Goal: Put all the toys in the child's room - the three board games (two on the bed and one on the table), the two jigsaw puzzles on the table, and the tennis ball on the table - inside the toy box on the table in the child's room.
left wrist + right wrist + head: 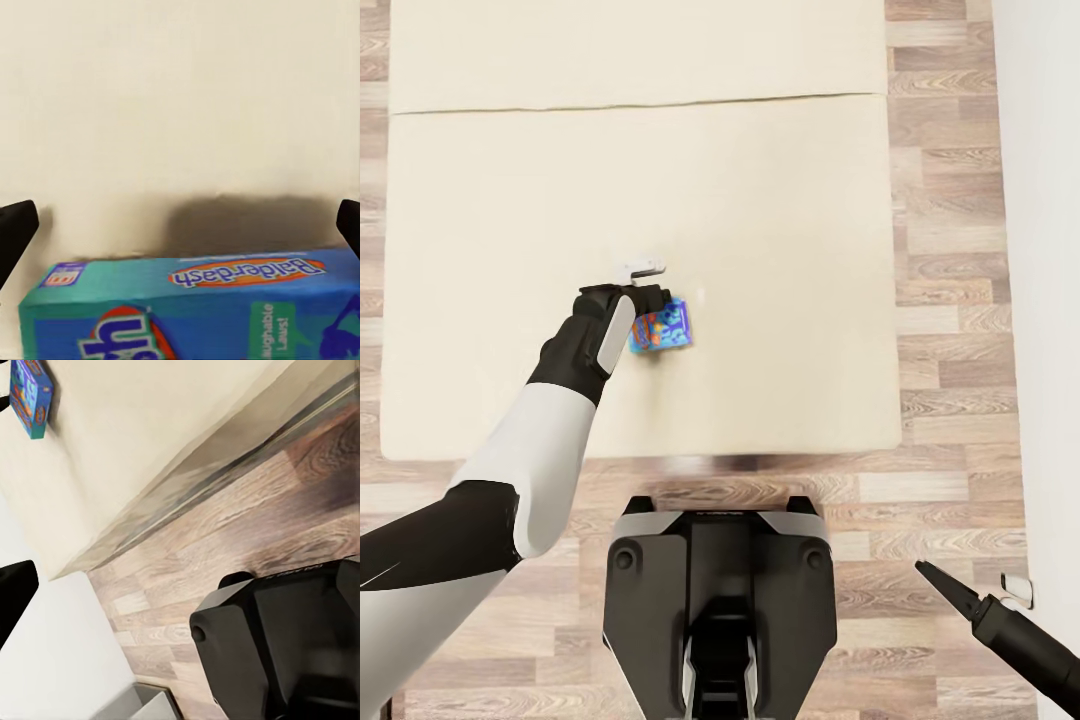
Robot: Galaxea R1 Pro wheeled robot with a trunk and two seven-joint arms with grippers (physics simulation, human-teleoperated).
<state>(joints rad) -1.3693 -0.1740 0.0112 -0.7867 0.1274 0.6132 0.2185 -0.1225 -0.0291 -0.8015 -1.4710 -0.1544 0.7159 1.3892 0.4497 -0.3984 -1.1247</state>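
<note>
Over the bed (760, 200), head view: left arm stretched forward, left claw (643, 300) holding the blue board game (660, 327) above the mattress, toward the near edge. Right claw (940, 580) low over wood floor (960, 300), open. Left wrist view: glossy box (195, 307) between spread fingers (15, 232), gripped. Right wrist view: box (30, 394) held above cream mattress, dark robot base (285, 645).

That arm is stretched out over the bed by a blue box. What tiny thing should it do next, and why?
Probably keep the left gripper closed on the board game and carry it away from the bed. In the left wrist view its fingers stand wide apart at either end of the box, which is gripped and held off the bed.
</note>
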